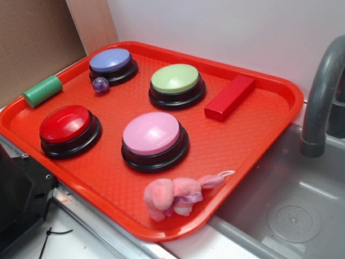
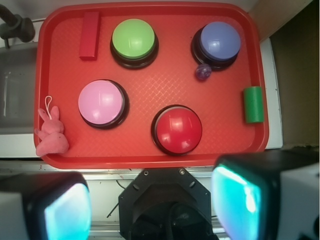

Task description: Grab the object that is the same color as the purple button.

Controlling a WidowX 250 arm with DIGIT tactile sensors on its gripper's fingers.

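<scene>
The object, a tiny translucent purple ball (image 1: 100, 84) (image 2: 202, 72), lies on the red tray (image 1: 259, 129) (image 2: 150, 157), touching the front of the purple button (image 1: 111, 61) (image 2: 218, 42). In the wrist view my gripper (image 2: 152, 205) hangs high above the robot base, off the tray's near edge. Its jaws stand wide apart and hold nothing; the teal-lit pads (image 2: 235, 202) frame the bottom corners. The gripper does not show in the exterior view.
Green (image 1: 176, 81), pink (image 1: 153, 136) and red (image 1: 67, 126) dome buttons share the tray. A red block (image 1: 229, 97) lies at its far side, a pink plush toy (image 1: 175, 195) at one corner, a green cylinder (image 1: 43, 90) on the rim. A sink with faucet (image 1: 318, 102) adjoins.
</scene>
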